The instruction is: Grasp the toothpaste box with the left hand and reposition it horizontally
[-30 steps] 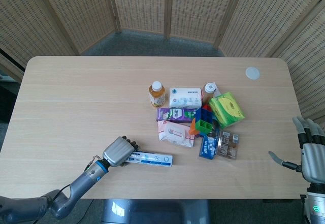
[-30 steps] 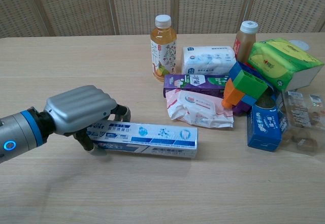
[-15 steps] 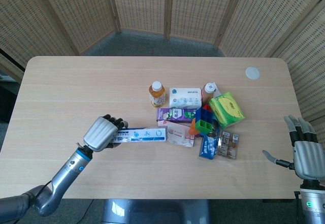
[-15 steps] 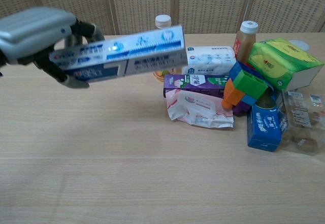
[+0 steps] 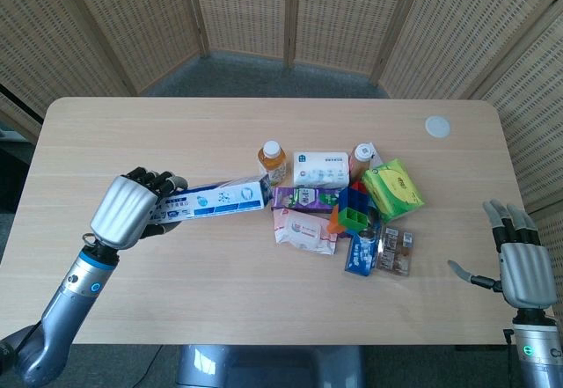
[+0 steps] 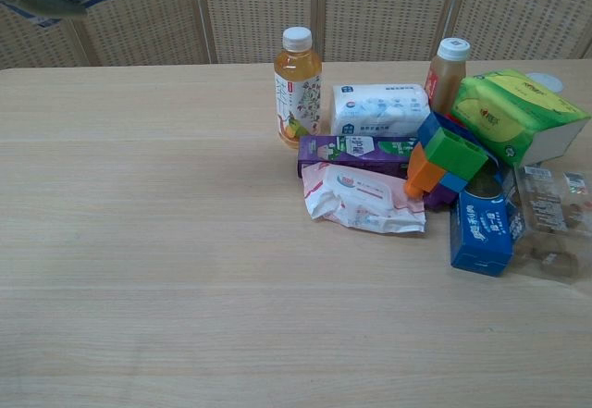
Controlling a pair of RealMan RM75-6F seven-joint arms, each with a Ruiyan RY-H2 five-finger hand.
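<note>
toothpaste box [image 5: 215, 200] held in the air by the left hand [image 5: 132, 210], above the left half of the desk [image 5: 132, 133].

the box is long and lies nearly level, its far end pointing toward the juice bottle [image 5: 272, 162]; the fingers wrap around its near end only. it looks like light, stiff card with a glossy face, so it should carry easily but could swivel or dent if squeezed hard; a hold nearer the middle would likely steady it. in the chest view only its blue underside shows at the top corner. the right hand [image 5: 517, 263] hangs off the desk edge, fingers spread, holding nothing.
</note>
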